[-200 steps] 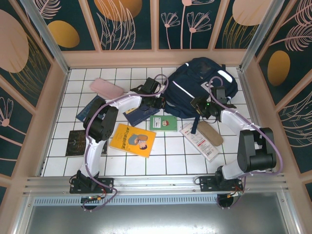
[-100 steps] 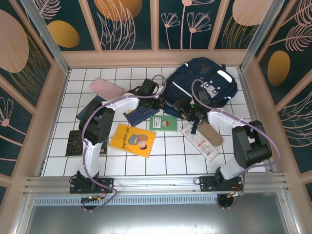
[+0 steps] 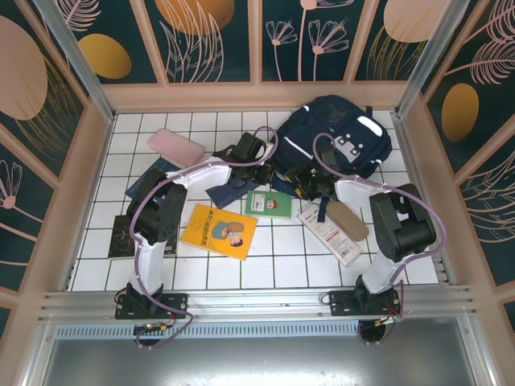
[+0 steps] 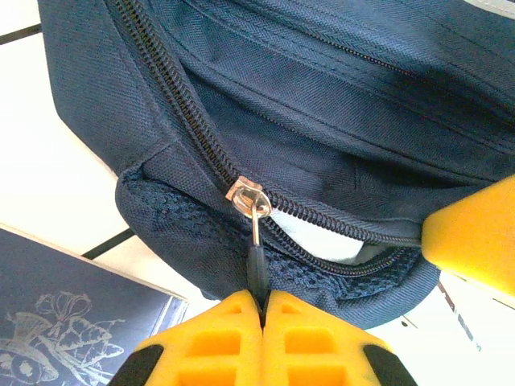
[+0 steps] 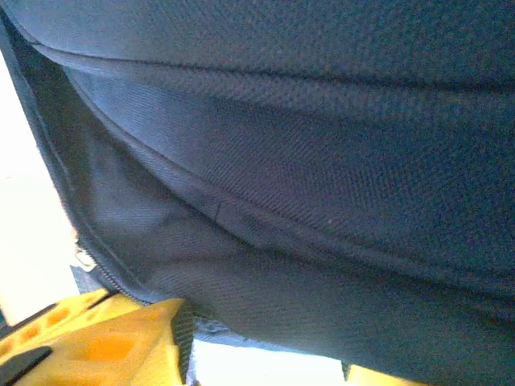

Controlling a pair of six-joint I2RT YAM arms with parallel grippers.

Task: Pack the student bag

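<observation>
I pinch zip pull (image 4: 256,245) tight in left gripper (image 4: 263,304), ready to open student bag (image 4: 338,88). My right gripper (image 5: 257,362) presses bag cloth to steady it, fingers apart; can't tell if gripping.

Black-and-white arms (image 3: 148,252), purple cables (image 3: 315,151), seemingly ribbed yellow hand pads (image 4: 221,338)

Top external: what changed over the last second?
The right pincer swung left along the near edge of the student bag, from its lower middle to its lower-left corner, close to the left pincer. Nothing was visibly taken or released. The left pincer stayed shut on the zip pull. The bag and the yellow book did not move.
</observation>
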